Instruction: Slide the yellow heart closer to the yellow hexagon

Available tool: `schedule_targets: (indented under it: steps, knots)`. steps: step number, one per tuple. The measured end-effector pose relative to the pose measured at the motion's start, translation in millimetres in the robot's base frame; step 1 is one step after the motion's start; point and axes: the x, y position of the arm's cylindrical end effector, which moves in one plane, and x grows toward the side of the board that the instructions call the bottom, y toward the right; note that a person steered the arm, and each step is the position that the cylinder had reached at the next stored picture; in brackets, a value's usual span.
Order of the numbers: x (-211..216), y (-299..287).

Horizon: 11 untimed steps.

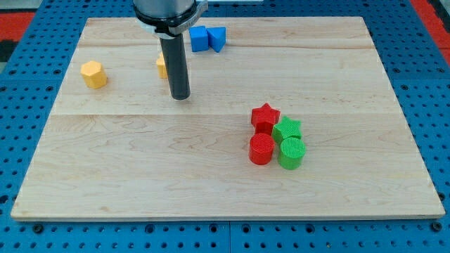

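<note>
The yellow hexagon sits near the board's left edge, toward the view's top. The yellow heart is to its right, mostly hidden behind my rod; only its left edge shows. My tip rests on the board just to the lower right of the yellow heart, very close to it; I cannot tell if they touch.
A blue cube and a blue triangle lie side by side near the top edge. A red star, a green star, a red cylinder and a green cylinder cluster right of centre. The wooden board lies on a blue pegboard.
</note>
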Motion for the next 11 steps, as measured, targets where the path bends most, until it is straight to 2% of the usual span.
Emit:
schedule_targets:
  steps: [1,2,3,4,5,6,9,11]
  knots:
    - [-4.2,14.2]
    - [-4.7,59.1]
    - [-25.4,105.7]
    - [-67.9,89.2]
    - [-88.2,35.2]
    - [-72.2,-5.8]
    - [-71.1,-86.1]
    - [-78.7,-107.3]
